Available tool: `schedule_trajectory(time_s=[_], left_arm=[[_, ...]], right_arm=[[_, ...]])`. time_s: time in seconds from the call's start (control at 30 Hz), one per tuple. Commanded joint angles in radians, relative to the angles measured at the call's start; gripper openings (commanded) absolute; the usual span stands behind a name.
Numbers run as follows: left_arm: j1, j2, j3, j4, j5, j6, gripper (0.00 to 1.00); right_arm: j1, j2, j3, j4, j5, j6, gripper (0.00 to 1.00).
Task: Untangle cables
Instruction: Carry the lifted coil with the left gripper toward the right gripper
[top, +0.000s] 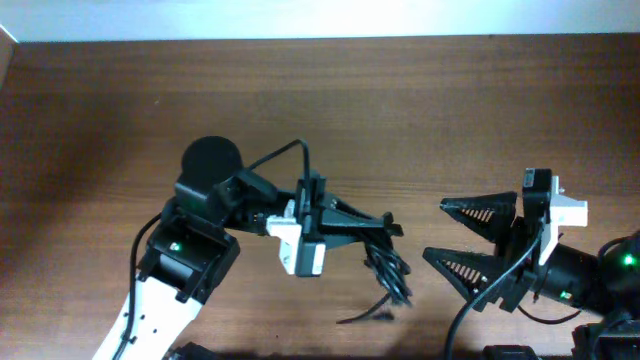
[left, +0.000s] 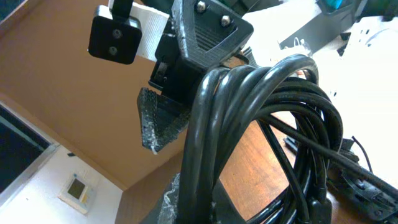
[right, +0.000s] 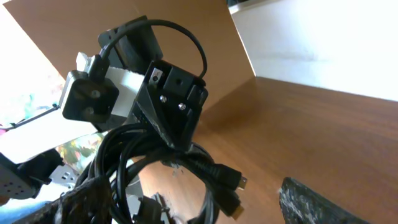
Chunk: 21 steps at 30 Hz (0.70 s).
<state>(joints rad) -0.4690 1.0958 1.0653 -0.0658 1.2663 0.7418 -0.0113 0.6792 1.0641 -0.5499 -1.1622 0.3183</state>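
A bundle of thin black cables (top: 393, 268) hangs in loose loops from my left gripper (top: 388, 226), which is shut on it above the table. In the left wrist view the cables (left: 267, 118) fill the centre and lower right of the frame, clamped at my left gripper (left: 196, 208). My right gripper (top: 433, 229) is open just right of the bundle and holds nothing. Seen from the right wrist, the cables (right: 130, 155) dangle from the left gripper (right: 177, 146). Two plug ends (right: 230, 183) hang in front of my open right gripper (right: 199, 211). One loose cable end (top: 362, 317) trails towards the front.
The brown wooden table (top: 450, 110) runs back to a white wall (top: 320, 18). The left arm's own thicker cable (top: 285, 152) arches above its wrist. The left arm's base (top: 226, 357) is at the front left, and the right arm's body (top: 590, 280) is at the front right.
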Motion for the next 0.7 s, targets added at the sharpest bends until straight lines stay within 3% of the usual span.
schedule_trajectory(time_s=[0.0,0.07,0.3,0.47,0.57,0.67], left_arm=[[-0.043,0.02,0.017,0.026,-0.133,-0.016,0.0],[-0.066,0.033,0.017,0.084,-0.217,-0.116,0.0],[-0.098,0.048,0.018,0.272,-0.269,-0.33,0.0],[-0.178,0.048,0.018,0.293,-0.268,-0.331,0.0],[-0.232,0.048,0.018,0.291,-0.218,-0.331,0.0],[-0.233,0.048,0.018,0.272,-0.159,-0.334,0.0]], right_arm=[[0.007,0.002,0.016,-0.026,-0.017,0.004,0.85],[0.007,0.002,0.016,-0.06,-0.016,-0.026,0.85],[0.006,0.002,0.016,-0.102,-0.016,-0.056,0.85],[0.006,0.002,0.016,-0.102,0.018,-0.056,0.84],[0.006,0.002,0.016,-0.107,0.148,-0.055,0.72],[0.005,0.002,0.016,-0.115,0.276,-0.055,0.69]])
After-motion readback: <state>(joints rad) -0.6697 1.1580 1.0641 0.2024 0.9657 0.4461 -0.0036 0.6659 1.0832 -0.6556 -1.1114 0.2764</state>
